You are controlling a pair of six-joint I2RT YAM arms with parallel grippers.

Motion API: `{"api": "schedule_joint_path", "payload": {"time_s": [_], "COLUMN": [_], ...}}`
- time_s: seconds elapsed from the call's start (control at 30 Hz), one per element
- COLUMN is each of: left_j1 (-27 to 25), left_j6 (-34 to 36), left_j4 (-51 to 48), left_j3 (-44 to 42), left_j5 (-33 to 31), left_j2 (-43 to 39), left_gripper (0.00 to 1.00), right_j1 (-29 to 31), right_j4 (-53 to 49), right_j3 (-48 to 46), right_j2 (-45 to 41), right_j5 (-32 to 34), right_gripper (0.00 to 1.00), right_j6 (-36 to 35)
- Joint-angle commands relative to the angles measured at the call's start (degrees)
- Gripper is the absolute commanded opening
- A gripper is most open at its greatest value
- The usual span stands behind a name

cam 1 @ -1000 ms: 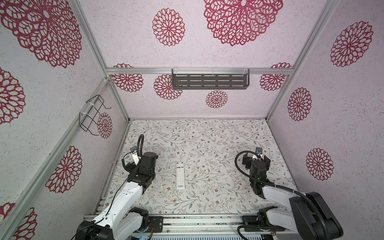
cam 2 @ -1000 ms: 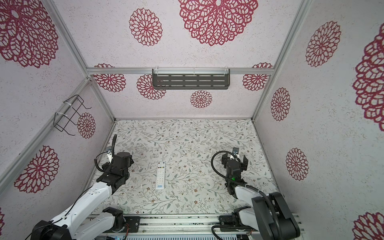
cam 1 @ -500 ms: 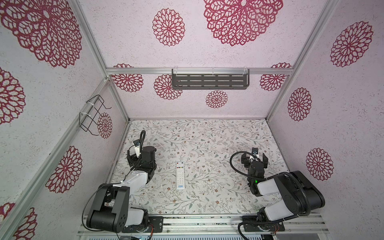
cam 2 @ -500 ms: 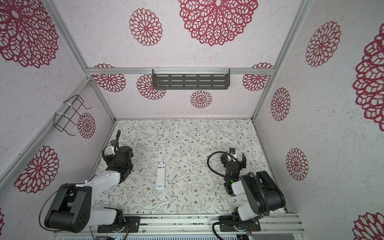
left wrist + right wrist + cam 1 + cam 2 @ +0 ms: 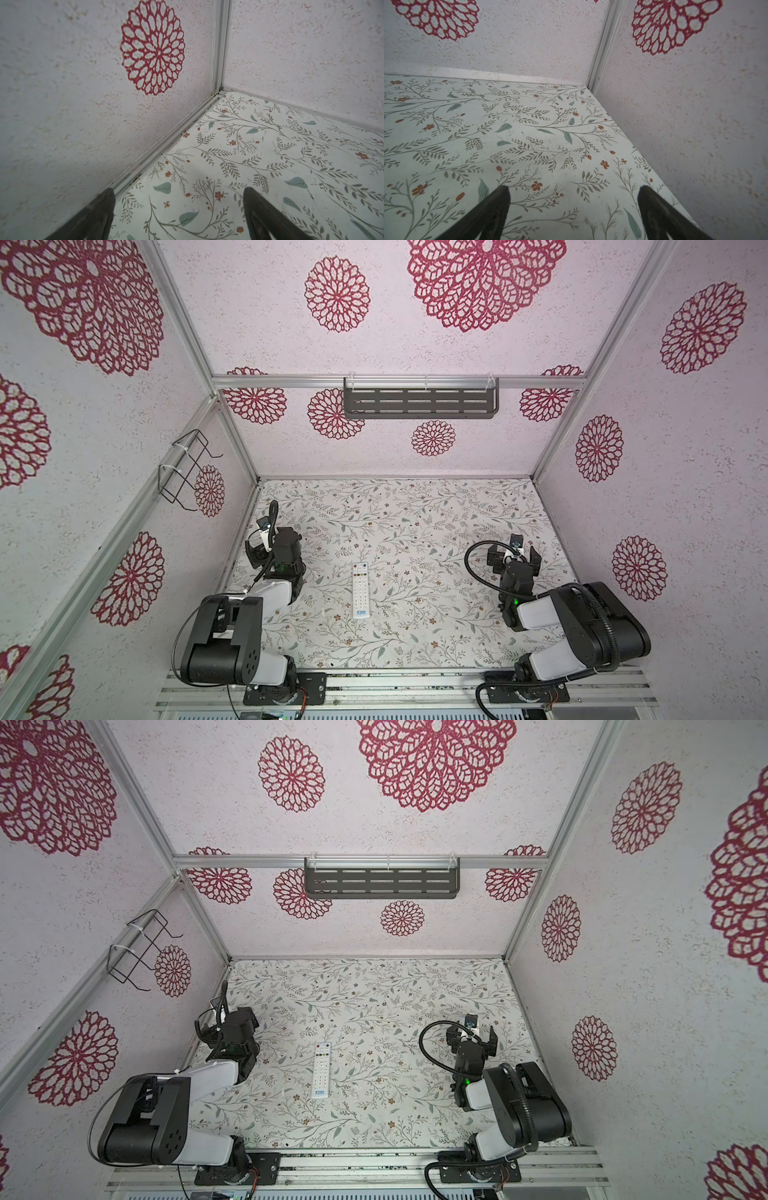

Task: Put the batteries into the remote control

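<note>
Showing the white remote control (image 5: 360, 590) lying flat and buttons-up on the floral tabletop (image 5: 436, 514) in both top views, a little toward 8 o'clock of the table's middle, with coloured buttons (image 5: 360, 568) pointing to 12 o'clock and blue logo (image 5: 360, 613) to 6 o'clock. Touching nothing, and being touched by nothing.

Holding the left gripper (image 5: 178, 191) out at 9 o'clock of the remote, jaws spread wide and carrying nothing. Keeping the right gripper (image 5: 573, 188) well apart at 3 o'clock, likewise gaping wide and carrying nothing.

Failing to turn up the batteries in any view, and being unable to tell whether already inside the remote or lying elsewhere. Noting a tiny pale fleck (image 5: 325, 611) at 7 o'clock of the remote, too small for naming.

Judging the remote to be light, stiff and smooth-shelled, so likely skating across the table under a glancing touch. Looking, for a hold, to the two long edges around mid-length, pinching across the narrow width and keeping clear of the keys. Expecting the battery bay to be sitting on the hidden underside, so probably needing a turn-over before any loading.

Reckoning the batteries, as small round cylinders, to be rolling readily and slipping from a loose pinch. Calling therefore for a grip across the barrel, not the ends.
</note>
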Motion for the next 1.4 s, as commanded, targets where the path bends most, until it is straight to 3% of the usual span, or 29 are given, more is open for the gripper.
{"api": "schedule_joint_path", "payload": {"time_s": [0.0, 0.07, 0.13, 0.2, 0.33, 0.6, 0.7, 0.77, 0.83, 1.37], "left_j1": [1.1, 2.2, 2.2, 2.5, 2.9, 6.9, 7.1, 7.1, 7.2, 6.7], "left_j6": [2.6, 4.4, 2.6, 4.1, 3.8, 1.0, 2.2, 1.5, 2.2, 2.6], "left_j4": [8.6, 16.7, 9.1, 14.6, 13.0, 10.8, 20.0, 15.5, 19.0, 19.0], "left_j3": [-2.1, -3.8, -1.8, -3.2, -2.8, -3.0, -6.0, -5.3, -5.7, -5.9], "left_j5": [2.9, 4.2, 5.9, 7.0, 9.2, 18.2, 19.3, 20.3, 20.3, 20.2], "left_j2": [2.0, 5.2, 3.7, 4.7, 4.5, 4.1, 7.1, 5.5, 6.6, 6.5], "left_gripper": [0.97, 0.98, 0.98, 0.97, 0.98, 0.97, 0.98, 0.97, 0.97, 0.97], "right_j1": [-1.4, -2.4, -3.1, -4.2, -6.1, -6.9, -6.9, -6.9, -6.8, -6.8], "right_j4": [-1.8, -3.6, -3.3, -2.6, 1.4, -1.2, -1.2, -0.7, -0.3, -0.8], "right_j3": [2.4, 3.1, 2.8, 2.2, 2.0, 2.6, 2.5, 2.2, 2.1, 2.2], "right_j2": [-1.3, -1.4, -1.5, -1.4, 2.3, 1.8, 1.6, 1.6, 1.6, 1.5], "right_j5": [-2.5, -4.0, -4.6, -5.6, -6.4, -7.5, -7.5, -7.4, -7.1, -7.3], "right_gripper": [0.99, 0.99, 0.99, 0.99, 0.99, 0.99, 0.99, 0.99, 0.99, 0.99], "right_j6": [2.6, 3.5, 4.3, 5.5, 7.1, 8.2, 8.3, 8.1, 7.9, 8.1]}}
